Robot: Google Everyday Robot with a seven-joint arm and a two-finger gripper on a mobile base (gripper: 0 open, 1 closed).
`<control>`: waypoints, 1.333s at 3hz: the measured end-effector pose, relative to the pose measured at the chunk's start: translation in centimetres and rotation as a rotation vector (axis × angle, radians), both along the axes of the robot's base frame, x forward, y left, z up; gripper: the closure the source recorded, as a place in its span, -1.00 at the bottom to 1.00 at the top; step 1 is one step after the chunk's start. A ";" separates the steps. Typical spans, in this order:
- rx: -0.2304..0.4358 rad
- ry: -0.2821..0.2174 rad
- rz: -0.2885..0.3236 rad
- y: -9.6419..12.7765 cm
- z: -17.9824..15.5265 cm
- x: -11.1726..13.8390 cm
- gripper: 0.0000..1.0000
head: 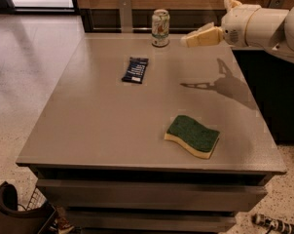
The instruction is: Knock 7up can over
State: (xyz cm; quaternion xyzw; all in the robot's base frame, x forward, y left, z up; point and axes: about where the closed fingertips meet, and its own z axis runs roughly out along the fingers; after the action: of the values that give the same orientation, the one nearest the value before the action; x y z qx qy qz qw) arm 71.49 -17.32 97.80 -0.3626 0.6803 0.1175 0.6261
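Note:
The 7up can (160,28) stands upright near the far edge of the grey table (103,126), whitish with green and red markings and a silver rim. My gripper (185,40) comes in from the right on a white arm (264,26). It hangs above the table, its cream-coloured tip pointing left at the can, a short gap to the can's right and about level with its top or a little higher. It does not touch the can.
A flat dark blue packet (136,69) lies left of centre. A green and yellow sponge (192,136) lies front right. A low dark wall with a post (124,12) runs behind the table. A dark cabinet (273,91) stands at the right.

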 end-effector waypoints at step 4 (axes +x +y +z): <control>0.116 0.076 -0.080 2.6 -4.6 10.0 -1.00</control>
State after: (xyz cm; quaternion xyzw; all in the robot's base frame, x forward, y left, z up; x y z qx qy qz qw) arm 81.50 -14.77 93.18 -0.2934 0.7096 0.1452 0.6240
